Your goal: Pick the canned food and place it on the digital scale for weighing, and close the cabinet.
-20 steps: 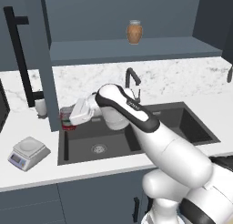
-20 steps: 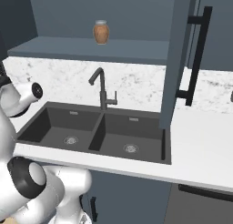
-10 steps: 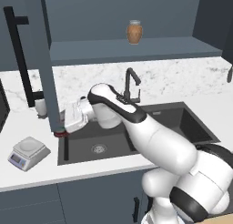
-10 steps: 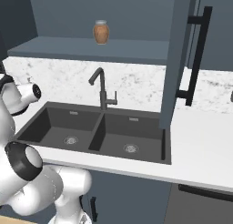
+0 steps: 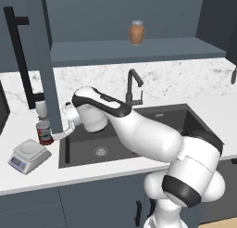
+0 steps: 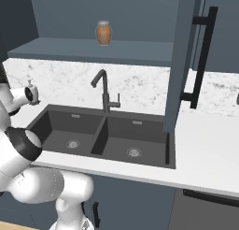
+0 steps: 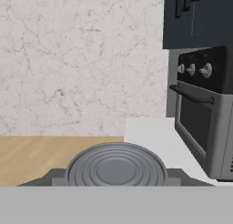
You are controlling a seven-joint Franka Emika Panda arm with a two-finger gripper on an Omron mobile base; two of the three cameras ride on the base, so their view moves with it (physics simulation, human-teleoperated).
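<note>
The canned food point(image 5: 44, 130), with its red label and silvery top, hangs low at the sink's left rim, just behind and right of the digital scale point(image 5: 28, 154). My gripper point(image 5: 49, 135) is shut on it, reaching left from the arm. In the hand view the can's ridged top point(image 7: 116, 167) sits between my dark fingers point(image 7: 53, 178). Whether the can touches the counter, I cannot tell. The cabinet stands open: its left door point(image 5: 44, 60) juts out above the can, and its right door point(image 6: 184, 61) swings out over the counter.
A tan jar point(image 5: 136, 32) stands on the open shelf. The double sink point(image 5: 139, 129) and black faucet point(image 5: 133, 85) lie right of the can. A dark toaster oven point(image 7: 202, 109) stands on the counter past the scale. A small white object point(image 5: 41, 109) stands behind the can.
My gripper has carried the can left, from over the sink's left basin to the sink's left rim beside the scale. The grip stays shut on it.
</note>
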